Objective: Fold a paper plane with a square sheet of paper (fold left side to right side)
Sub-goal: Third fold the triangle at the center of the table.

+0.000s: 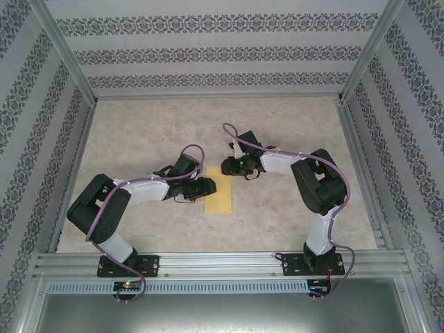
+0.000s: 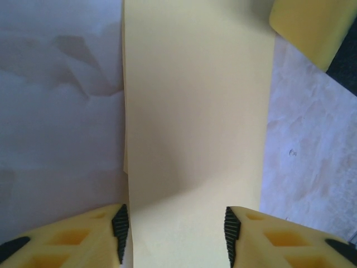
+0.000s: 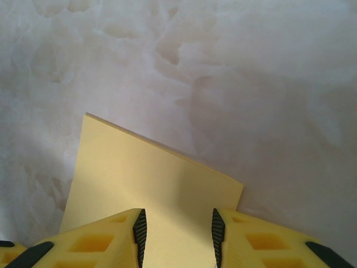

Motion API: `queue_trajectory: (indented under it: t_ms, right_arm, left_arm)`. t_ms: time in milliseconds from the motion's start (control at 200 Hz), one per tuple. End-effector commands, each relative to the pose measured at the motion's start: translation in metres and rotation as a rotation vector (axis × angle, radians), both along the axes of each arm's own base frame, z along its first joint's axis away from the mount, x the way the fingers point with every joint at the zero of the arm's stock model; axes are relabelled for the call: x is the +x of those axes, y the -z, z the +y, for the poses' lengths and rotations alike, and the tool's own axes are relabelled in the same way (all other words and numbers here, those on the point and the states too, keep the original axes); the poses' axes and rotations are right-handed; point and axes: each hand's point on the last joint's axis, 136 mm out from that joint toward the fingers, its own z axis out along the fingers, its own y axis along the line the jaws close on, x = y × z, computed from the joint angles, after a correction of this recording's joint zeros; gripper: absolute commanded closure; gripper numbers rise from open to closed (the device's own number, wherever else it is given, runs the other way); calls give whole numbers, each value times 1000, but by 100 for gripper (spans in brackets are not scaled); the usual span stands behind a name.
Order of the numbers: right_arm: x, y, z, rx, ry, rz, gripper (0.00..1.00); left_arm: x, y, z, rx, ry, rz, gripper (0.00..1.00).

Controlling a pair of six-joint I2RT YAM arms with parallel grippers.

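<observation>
The paper [image 1: 218, 191] lies flat near the middle of the surface [image 1: 277, 118]. It is a narrow upright strip, not a square, so we judge the left-to-right fold is already laid over and the step in hand is setting its crease. In the left wrist view a thin second layer peeks out along one long edge, so the two halves may not be perfectly matched. The view is too soft for us to be sure.

The left tool [image 2: 174, 234] sits over the near part of the strip. Its jaws are partly apart, roughly straddling the strip's width, and they grip nothing. The right tool [image 3: 177, 234] hangs over a far corner of the paper. Its jaws stand a little narrower and are also closed on nothing. We cannot tell whether either set of fingers [image 2: 119, 226] actually touches the sheet.

To do this step well, we would have one tool pin the paper and the other press along the folded edge. We would check first that the free edges line up, since a skewed first crease will carry into every later fold of the plane. The pressure should be straight down. Thin paper on this smooth surface will probably slide or buckle if pushed sideways.
</observation>
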Motion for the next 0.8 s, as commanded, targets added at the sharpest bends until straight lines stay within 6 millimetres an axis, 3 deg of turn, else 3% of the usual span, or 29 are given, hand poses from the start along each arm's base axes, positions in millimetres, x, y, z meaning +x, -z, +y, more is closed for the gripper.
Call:
queue_trajectory:
  t_ms: [0, 290, 510, 644, 794]
  right_arm:
    - [-3, 5, 4, -27, -26, 1, 62]
    - [4, -8, 1, -38, -18, -61, 55]
    - [4, -65, -7, -12, -31, -275, 41]
    - [-23, -91, -17, 12, -71, -392, 35]
    - [-83, -85, -17, -40, -198, -486, 31]
  left_arm:
    - [9, -12, -8, -42, 0, -27, 56]
    - [5, -14, 0, -14, -24, -15, 76]
    - [4, -17, -6, -69, -48, 12, 96]
    - [6, -21, -10, -100, -79, 27, 100]
    - [6, -24, -14, -134, -96, 52, 100]
